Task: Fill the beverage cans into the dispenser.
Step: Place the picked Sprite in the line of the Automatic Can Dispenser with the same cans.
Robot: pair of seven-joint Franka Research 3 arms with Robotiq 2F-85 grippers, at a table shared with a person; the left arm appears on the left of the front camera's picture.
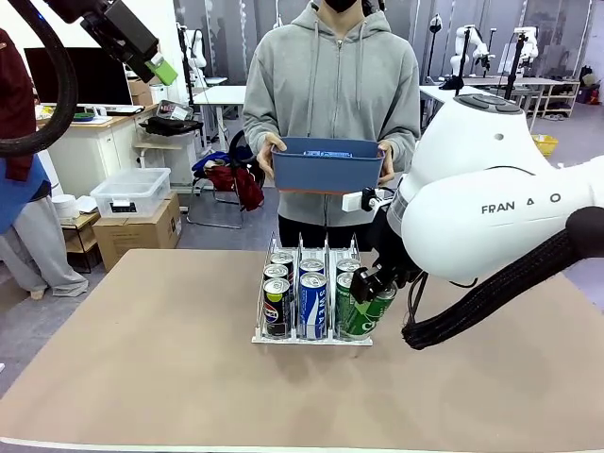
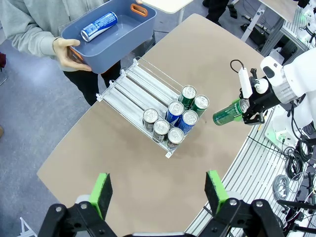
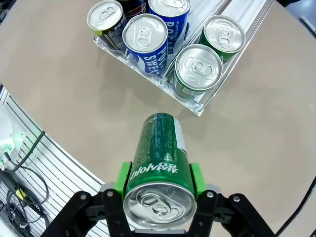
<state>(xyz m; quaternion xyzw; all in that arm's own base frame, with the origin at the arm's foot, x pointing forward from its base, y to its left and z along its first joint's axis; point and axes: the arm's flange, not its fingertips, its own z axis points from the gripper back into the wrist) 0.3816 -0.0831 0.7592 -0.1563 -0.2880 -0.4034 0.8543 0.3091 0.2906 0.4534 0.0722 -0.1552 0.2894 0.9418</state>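
The dispenser (image 1: 311, 338) (image 2: 143, 84) (image 3: 197, 109) stands mid-table, a clear three-lane rack with several beverage cans upright at its front end: black ones (image 3: 105, 17) in one outer lane, blue ones (image 3: 144, 34) in the middle, green ones (image 3: 198, 69) in the other. My right gripper (image 3: 159, 185) (image 1: 370, 281) is shut on a green can (image 3: 158, 158) (image 1: 371, 316) (image 2: 228, 112), held tilted above the table just off the dispenser's front corner by the green lane. High at the upper left, my left gripper (image 2: 158, 192) (image 1: 151, 57) is open, nothing between its green pads (image 2: 101, 192).
A person at the far side holds a blue bin (image 1: 326, 162) (image 2: 123, 29) with one blue-and-white can (image 2: 98, 25) lying in it. The rear part of the dispenser lanes is bare. Bare brown table surrounds the rack; a metal rail frame runs along the table's near edge.
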